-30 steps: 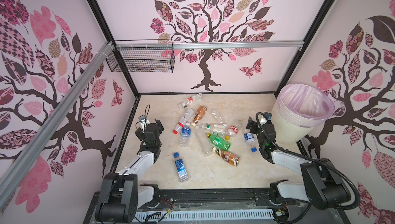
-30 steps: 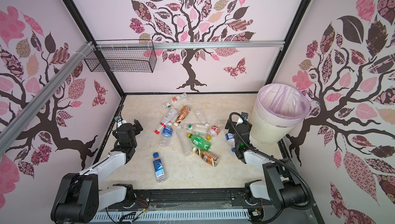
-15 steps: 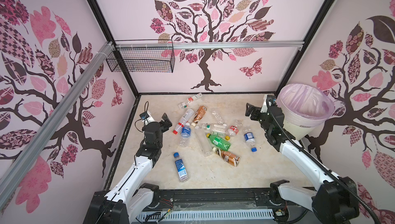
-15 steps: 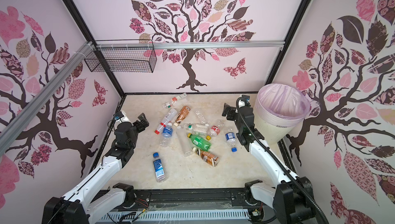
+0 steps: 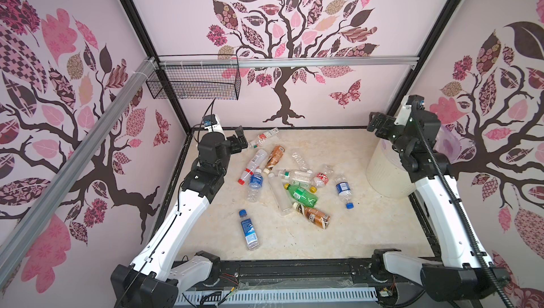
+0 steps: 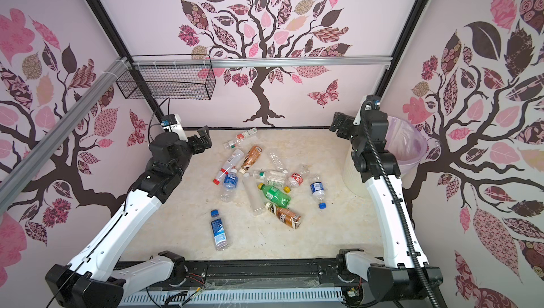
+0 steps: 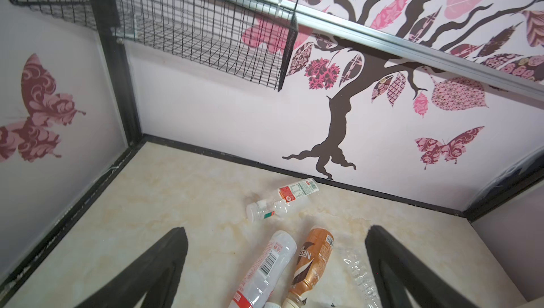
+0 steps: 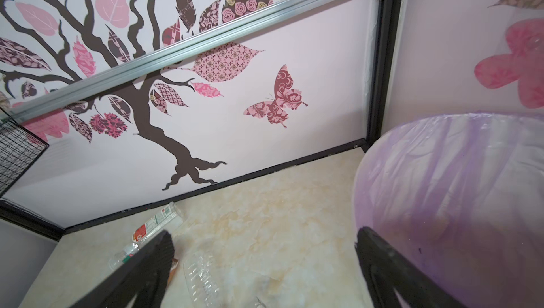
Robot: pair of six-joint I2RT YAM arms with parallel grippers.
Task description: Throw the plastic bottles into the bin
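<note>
Back-left corner: blk wire basket [image 5: 194,86], square mesh, boxy, at the alu rail [image 5: 294,62]. Below it, left gripper [image 5: 239,140]: jaws spread wide, holding nothing, up off the floor just left of the pile.

Mid-floor: plastic bottles [image 5: 300,194] scattered on the cream marbled tabletop [image 5: 323,241], all on their sides. Mostly clear crinkly cylinders w/ red, blue or white labels, one green, two glossy brown. A blue-capped bottle [image 5: 248,230] lies apart, nearer the front.

Then right gripper [image 5: 378,122]: also spread wide, holding nothing, raised near the bin's rim on the pile side.

Far right: bin [image 5: 385,177], apart from the pile. Round, cream, vertical ribs, w/ a thin translucent pink bag [image 6: 407,144] folded over the rim.

Left wrist view gives label detail the top views blur: barcode on a white-bodied bottle [image 7: 265,268], lettering on a brown bottle [image 7: 313,258], print on a red-label bottle [image 7: 294,193]. Right wrist view shows the bag's wrinkled film close up and a ridged clear bottle [image 8: 203,280], but not the ribbed wall.
</note>
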